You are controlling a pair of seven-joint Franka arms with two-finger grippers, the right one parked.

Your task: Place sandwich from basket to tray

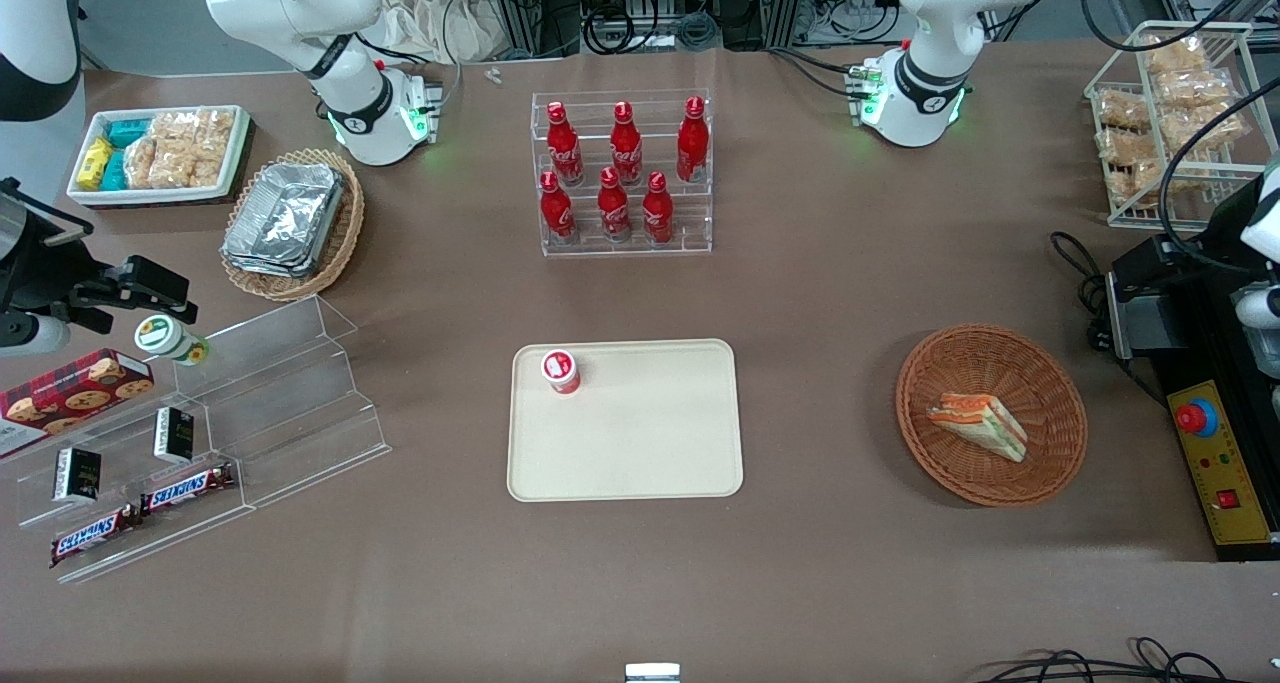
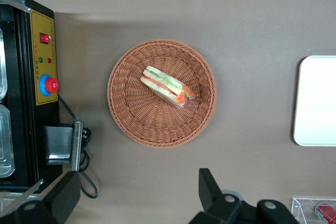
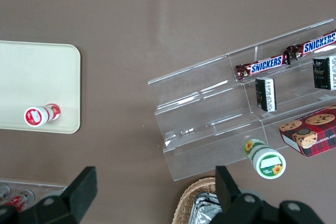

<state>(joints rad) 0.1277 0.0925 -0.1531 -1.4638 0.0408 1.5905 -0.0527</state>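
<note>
The sandwich (image 1: 978, 423) (image 2: 168, 86), a white-bread wedge with orange and green filling, lies on its side in the round reddish-brown basket (image 1: 920, 403) (image 2: 123, 114). The cream tray (image 1: 650, 443) (image 2: 317, 103) lies flat mid-table, toward the parked arm's end from the basket. A small red bottle (image 1: 561, 371) stands on one corner of the tray. My left gripper (image 2: 134, 192) hangs high above the table, a little farther from the front camera than the basket. Its fingers (image 2: 210, 190) are wide apart with nothing between them.
A black control box with a red button (image 1: 1215, 463) (image 2: 44, 85) and cables (image 1: 1075, 263) sit beside the basket at the working arm's end. A clear rack of red bottles (image 1: 625, 173) stands farther back. A wire rack of snacks (image 1: 1170, 113) stands near the table corner.
</note>
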